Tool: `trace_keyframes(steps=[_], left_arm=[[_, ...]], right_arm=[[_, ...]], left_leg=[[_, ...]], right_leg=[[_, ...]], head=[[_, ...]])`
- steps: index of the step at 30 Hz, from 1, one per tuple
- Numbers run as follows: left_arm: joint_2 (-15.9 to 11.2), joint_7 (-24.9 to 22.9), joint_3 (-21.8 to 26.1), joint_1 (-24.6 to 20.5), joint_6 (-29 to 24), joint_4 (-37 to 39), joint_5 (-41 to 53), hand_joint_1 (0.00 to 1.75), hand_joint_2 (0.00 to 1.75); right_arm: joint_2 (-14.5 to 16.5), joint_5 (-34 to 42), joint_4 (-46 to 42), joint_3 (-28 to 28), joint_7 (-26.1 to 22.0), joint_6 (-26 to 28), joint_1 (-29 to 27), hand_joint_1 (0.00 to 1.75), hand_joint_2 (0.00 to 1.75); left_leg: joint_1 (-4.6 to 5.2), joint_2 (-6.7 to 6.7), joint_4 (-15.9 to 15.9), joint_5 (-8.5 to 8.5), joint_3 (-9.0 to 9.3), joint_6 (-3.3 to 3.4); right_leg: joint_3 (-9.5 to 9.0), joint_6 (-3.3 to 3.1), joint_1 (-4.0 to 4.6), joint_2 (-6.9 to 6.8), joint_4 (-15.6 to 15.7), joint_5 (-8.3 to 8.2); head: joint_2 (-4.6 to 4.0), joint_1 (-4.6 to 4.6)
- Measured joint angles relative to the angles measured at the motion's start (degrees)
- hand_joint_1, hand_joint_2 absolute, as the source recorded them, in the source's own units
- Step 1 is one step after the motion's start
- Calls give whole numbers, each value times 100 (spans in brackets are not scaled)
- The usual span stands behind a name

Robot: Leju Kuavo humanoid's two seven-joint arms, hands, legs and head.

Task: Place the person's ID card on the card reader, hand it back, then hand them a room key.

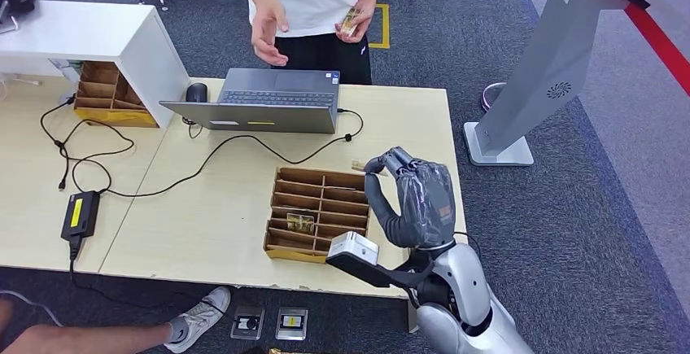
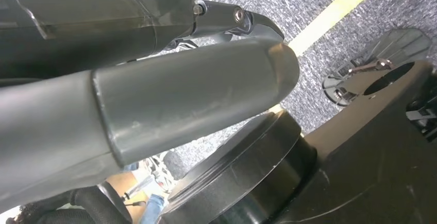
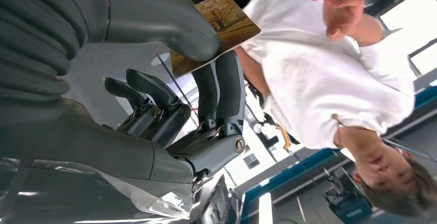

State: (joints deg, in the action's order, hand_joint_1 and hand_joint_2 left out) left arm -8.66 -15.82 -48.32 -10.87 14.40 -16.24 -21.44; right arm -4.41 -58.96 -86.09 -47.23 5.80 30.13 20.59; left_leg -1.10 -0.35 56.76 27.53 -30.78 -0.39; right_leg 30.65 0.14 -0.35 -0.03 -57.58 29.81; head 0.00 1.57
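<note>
Right hand (image 1: 419, 195) pinching a room key card (image 3: 216, 31) between thumb and fingers above the divided tray (image 1: 319, 214), presenting it; next, reaching toward the person's open hand (image 1: 267, 30)

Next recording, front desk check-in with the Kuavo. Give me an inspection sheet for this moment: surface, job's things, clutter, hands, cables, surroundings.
Surface: light wooden table, two tops butted together.
Job's things: picture-printed card pinched in the right hand; another card in the person's hand; one card lying in the wooden divided tray.
Clutter: open laptop, mouse, second wooden tray under a white box.
Hands: right raised above the tray; left hand hanging low over carpet, its state unclear.
Cables: black lead from laptop to power brick.
Surroundings: grey kiosk stand; a shoe beside the table.
</note>
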Motion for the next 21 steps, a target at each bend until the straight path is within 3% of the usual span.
trace_keyframes(steps=[21], left_arm=[[9,-16,2,56,7,-50,77,0,0]], right_arm=[[648,133,965,-52,-111,81,1323,175,175]], left_leg=[[0,-2,0,-1,-2,0]], right_leg=[[0,0,0,-2,-2,0]], head=[[0,1]])
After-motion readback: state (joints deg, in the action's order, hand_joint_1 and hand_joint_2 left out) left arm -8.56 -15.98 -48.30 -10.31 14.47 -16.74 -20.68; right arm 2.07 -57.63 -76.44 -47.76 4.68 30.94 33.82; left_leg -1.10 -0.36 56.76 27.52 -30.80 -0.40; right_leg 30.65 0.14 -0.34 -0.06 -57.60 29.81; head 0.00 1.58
